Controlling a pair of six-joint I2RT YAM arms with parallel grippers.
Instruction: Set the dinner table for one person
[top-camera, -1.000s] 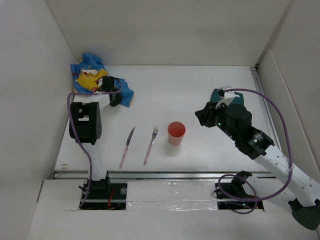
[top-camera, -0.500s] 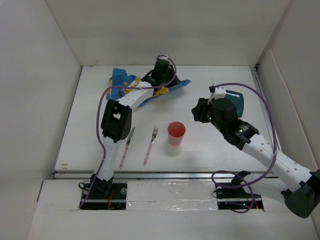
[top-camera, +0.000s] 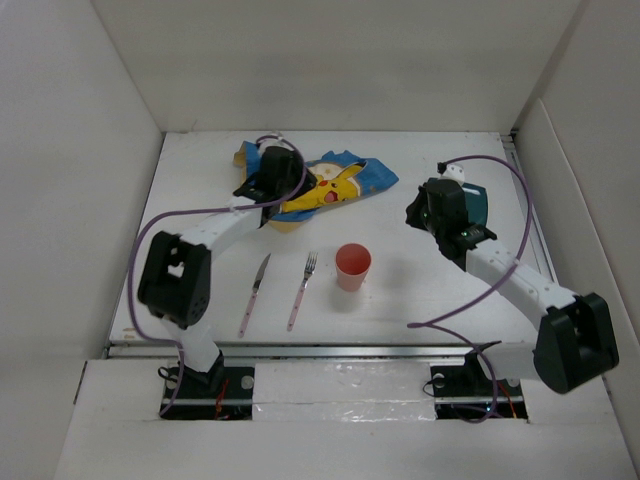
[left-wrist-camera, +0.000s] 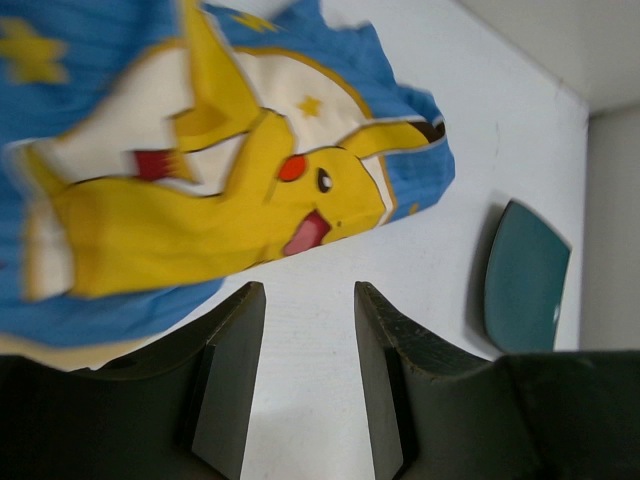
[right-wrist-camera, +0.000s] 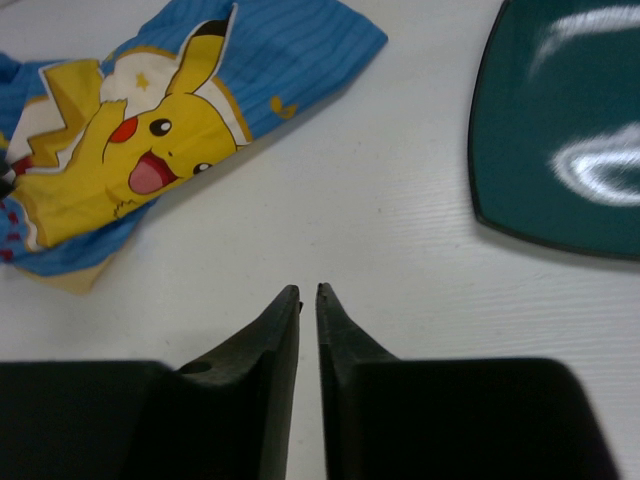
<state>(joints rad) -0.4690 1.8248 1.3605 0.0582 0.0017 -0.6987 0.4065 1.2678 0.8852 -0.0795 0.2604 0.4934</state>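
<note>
Top view: you have dinner table (top-camera: 400, 320) holding knife (top-camera: 254, 293), fork (top-camera: 302, 290) and cup (top-camera: 352, 266) near front. Placemat (top-camera: 335, 182) rumpled at back, plate (top-camera: 481, 206) far right; neither placed.
Left wrist: left gripper (left-wrist-camera: 310, 300) spread, empty.
Right wrist: right gripper (right-wrist-camera: 308, 292) nearly pressed together, empty.

Top camera looked down from high behind the near edge, whole dinner table (top-camera: 400, 160) in shot; both wrist cameras sat low and close, facing across it; each caught the Pikachu placemat (top-camera: 340, 180) and teal plate (top-camera: 477, 203).
</note>
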